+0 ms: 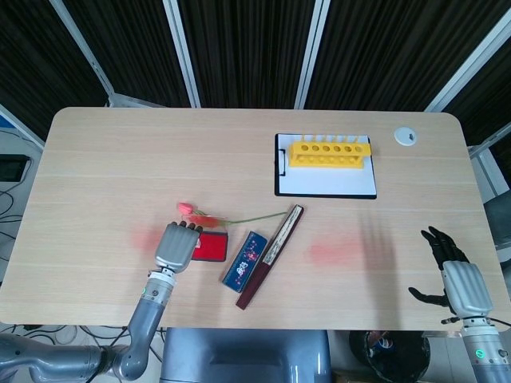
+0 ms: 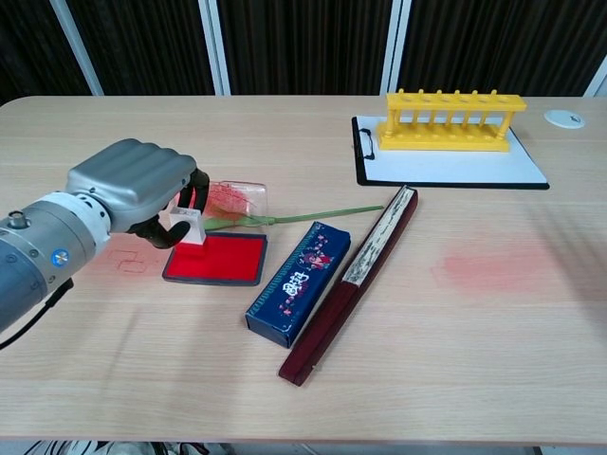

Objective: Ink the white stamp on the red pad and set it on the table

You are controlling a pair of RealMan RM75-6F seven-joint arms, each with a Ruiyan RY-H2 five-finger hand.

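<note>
My left hand (image 2: 133,187) grips the small white stamp (image 2: 187,227) and holds it on the left end of the red ink pad (image 2: 220,259). In the head view the left hand (image 1: 176,246) covers the stamp and the left part of the red pad (image 1: 213,246). My right hand (image 1: 457,279) hangs off the table's right front corner, fingers spread, holding nothing; the chest view does not show it.
A red flower with a green stem (image 2: 285,217) lies behind the pad. A blue box (image 2: 299,280) and a dark folded fan (image 2: 356,277) lie to its right. A clipboard (image 2: 455,166) with a yellow rack (image 2: 452,121) sits at the back right.
</note>
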